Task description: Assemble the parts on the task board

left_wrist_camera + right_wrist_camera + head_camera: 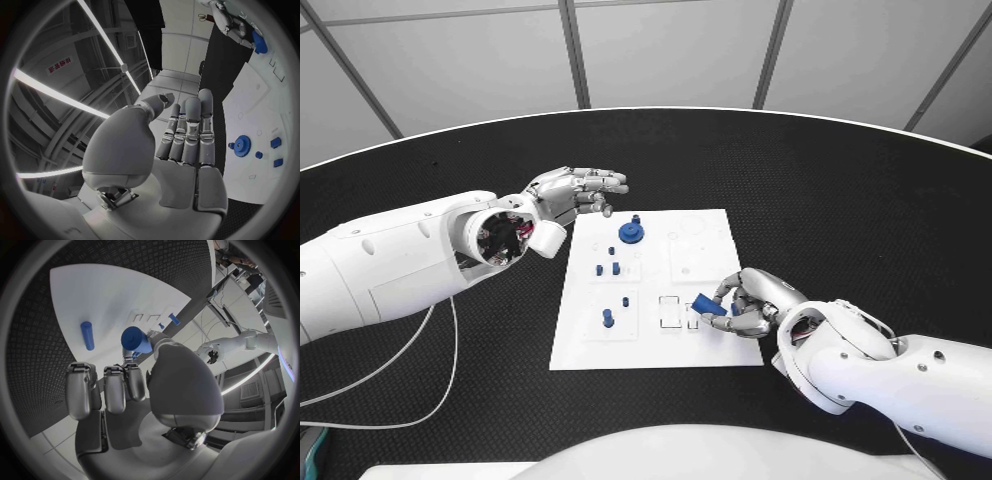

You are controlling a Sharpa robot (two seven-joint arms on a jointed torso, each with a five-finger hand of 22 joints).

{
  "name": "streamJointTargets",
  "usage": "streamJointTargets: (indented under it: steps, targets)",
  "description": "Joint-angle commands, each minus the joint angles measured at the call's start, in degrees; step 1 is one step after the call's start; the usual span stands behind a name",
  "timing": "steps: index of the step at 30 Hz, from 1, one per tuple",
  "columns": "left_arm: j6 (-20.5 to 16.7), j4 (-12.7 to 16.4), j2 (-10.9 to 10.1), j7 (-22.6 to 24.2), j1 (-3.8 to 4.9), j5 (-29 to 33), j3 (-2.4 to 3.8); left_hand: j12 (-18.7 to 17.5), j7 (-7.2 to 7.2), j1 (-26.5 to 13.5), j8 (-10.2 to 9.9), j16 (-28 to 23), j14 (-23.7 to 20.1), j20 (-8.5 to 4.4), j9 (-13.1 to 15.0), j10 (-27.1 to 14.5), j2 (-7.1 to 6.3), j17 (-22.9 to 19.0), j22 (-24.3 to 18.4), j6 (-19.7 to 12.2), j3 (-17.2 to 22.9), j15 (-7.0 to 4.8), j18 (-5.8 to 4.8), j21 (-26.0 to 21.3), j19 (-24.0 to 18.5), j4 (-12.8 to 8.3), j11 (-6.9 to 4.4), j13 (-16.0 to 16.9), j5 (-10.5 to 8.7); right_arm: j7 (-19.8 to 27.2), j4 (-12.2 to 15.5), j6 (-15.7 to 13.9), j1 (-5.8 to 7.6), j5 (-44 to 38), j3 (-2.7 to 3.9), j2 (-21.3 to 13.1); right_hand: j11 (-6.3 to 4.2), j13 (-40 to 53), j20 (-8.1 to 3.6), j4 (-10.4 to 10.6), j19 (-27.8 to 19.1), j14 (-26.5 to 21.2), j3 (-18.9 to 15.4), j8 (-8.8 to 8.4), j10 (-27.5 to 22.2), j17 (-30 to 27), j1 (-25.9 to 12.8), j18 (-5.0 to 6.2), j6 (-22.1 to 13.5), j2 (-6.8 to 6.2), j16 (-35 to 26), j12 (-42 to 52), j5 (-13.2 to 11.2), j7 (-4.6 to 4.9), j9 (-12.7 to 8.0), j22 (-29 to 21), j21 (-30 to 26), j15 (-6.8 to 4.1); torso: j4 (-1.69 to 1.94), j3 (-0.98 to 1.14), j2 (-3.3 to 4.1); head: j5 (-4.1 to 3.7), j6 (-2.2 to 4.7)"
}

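Right hand (750, 303), nearest item: mine, well above the near right part of the task board (707, 352), fingers and thumb clamped on a blue part (710, 306). From the right wrist, that part (135, 340) shows a round flat face with a stub behind it, pinched at the fingertips. Which outlined recess it belongs to I cannot tell; my judgement is that I should hold its axis upright, line it over the socket before lowering, and press only once it sits square, since a tilted entry would likely jam.

Task board, middle of the black surface (877, 200): small blue pegs (607, 318) stand in its left column, well apart from my right hand.

Blue gear (630, 233), near the far edge of the board, seated upright.

Left hand (574, 193), farthest: fingers apart, holding nothing, hovering just beyond the board's far left corner. It is best kept clear of the insertion.
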Motion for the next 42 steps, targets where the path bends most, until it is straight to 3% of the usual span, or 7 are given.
streamJointTargets:
  steps: [1, 9, 16, 23, 34, 37, 42]
  targets:
    - [0.0, -0.1, 0.1, 0.0, 0.00, 0.0, 0.00, 0.3, 0.00, 0.0, 0.4, -0.1, -0.5, 0.12, 0.0, -0.5, 0.39, -0.1, 0.0, -0.5, -0.2, -0.02, 0.88, -0.2, -0.4, 0.0, 0.14, -0.1, 0.11, 0.1, -0.4, 0.6, 0.02, 0.0, 0.06, 0.6, -0.41, 9.0, -0.55, -0.2, 5.3, 5.4, 0.9, 0.94, 1.6, 11.8, 0.1, -1.16, 3.0, 0.96, 0.1, 0.5, 0.4, -2.46, 0.4, 14.0, 0.3, -0.51, 0.09, -0.10, -0.03, -0.03, 0.09]
    - [0.1, -0.1, 0.4, 0.0, 0.00, 0.0, 0.00, 0.3, 0.00, 0.0, 0.4, -0.1, -0.5, 0.12, 0.0, -0.5, 0.39, -0.1, 0.0, -0.5, -0.2, -0.02, 0.88, -0.2, -0.4, 0.0, 0.14, -0.1, 0.11, 0.5, -3.7, 1.9, 0.09, 0.2, 0.18, 4.7, -0.60, 9.1, -0.76, -0.1, 5.3, 5.4, 1.7, 1.04, 1.7, 11.8, -1.9, -1.14, 3.7, 0.46, 0.1, 0.5, 0.2, -2.65, 0.5, 13.9, 0.2, -0.70, 0.21, -0.03, 0.15, 0.18, 0.30]
    - [0.0, 0.0, 0.4, 0.0, 0.00, 0.0, 0.00, 0.4, 0.00, 0.0, 0.4, -0.1, -0.5, 0.13, 0.0, -0.5, 0.46, -0.1, -0.1, -0.5, -0.2, -0.02, 0.88, -0.2, -0.4, 0.1, 0.14, -0.1, 0.13, 0.4, -5.1, 2.5, 0.16, 0.3, 0.26, 7.4, -0.92, 9.6, -0.93, 0.0, 5.3, 5.5, 2.2, 1.60, 2.2, 12.0, -5.4, -1.22, 4.8, 0.66, 0.2, 0.8, 0.5, -3.05, 0.9, 14.1, 0.6, -0.95, 0.32, -0.11, 0.19, 0.32, 0.25]
    - [0.0, 0.0, 0.4, -0.1, 0.01, 0.0, 0.00, 0.4, 0.00, 0.0, 0.4, -0.1, -0.5, 0.13, 0.0, -0.5, 0.46, -0.1, -0.1, -0.5, -0.2, -0.02, 0.88, -0.2, -0.4, 0.1, 0.14, -0.1, 0.13, 0.3, -6.0, 3.1, 0.22, 0.3, 0.30, 8.7, -1.26, 9.8, -1.20, 0.0, 5.4, 5.5, 2.9, 2.47, 2.4, 12.1, -8.4, -1.28, 5.5, 0.68, 0.2, 1.0, 1.4, -3.44, 1.6, 14.2, 0.8, -1.24, 0.23, -0.08, 0.20, 0.46, 0.22]
    - [0.0, 0.0, 0.4, -0.2, 0.01, 0.0, 0.00, 0.4, 0.00, 0.0, 0.4, -0.1, -0.5, 0.13, 0.0, -0.5, 0.46, -0.1, -0.1, -0.5, -0.2, -0.02, 0.88, -0.2, -0.4, 0.1, 0.14, -0.1, 0.13, -0.3, -7.5, 5.2, 0.31, 0.3, 0.32, 9.3, -1.80, 10.3, -1.60, 0.0, 5.4, 5.5, 3.2, 4.24, 2.8, 12.1, -11.8, -1.28, 6.4, 0.12, 0.2, 1.4, 0.6, -4.09, 3.0, 14.2, 0.8, -1.69, 0.27, -0.05, 0.16, 0.59, -0.07]
    - [0.0, 0.0, 0.4, -0.2, 0.01, 0.0, 0.00, 0.4, -0.01, -0.1, 0.4, -0.1, -0.5, 0.13, 0.0, -0.5, 0.49, -0.1, -0.1, -0.5, -0.3, -0.02, 0.88, -0.3, -0.4, 0.1, 0.14, -0.1, 0.13, -0.4, -7.7, 5.4, 0.33, 0.3, 0.32, 9.4, -1.91, 10.6, -1.73, 0.0, 5.4, 5.5, 2.7, 4.96, 3.0, 12.0, -14.2, -1.28, 6.5, -0.06, 0.2, 1.6, -1.0, -4.20, 3.6, 14.2, 0.8, -1.80, 0.33, -0.05, 0.20, 0.59, -0.16]
    - [0.0, 0.0, 0.4, -0.3, 0.02, 0.0, 0.00, 0.4, -0.01, -0.1, 0.4, -0.1, -0.5, 0.13, 0.0, -0.5, 0.53, -0.1, -0.1, -0.5, -0.3, -0.02, 0.88, -0.3, -0.4, 0.1, 0.14, -0.1, 0.13, -0.4, -7.9, 5.4, 0.34, 0.3, 0.32, 9.6, -1.94, 10.5, -1.79, 0.0, 5.4, 5.5, 2.1, 5.29, 3.0, 12.0, -15.5, -1.26, 6.4, -0.37, 0.1, 1.5, -0.6, -4.23, 3.9, 14.2, 0.7, -1.84, 0.31, -0.02, 0.20, 0.70, -0.21]
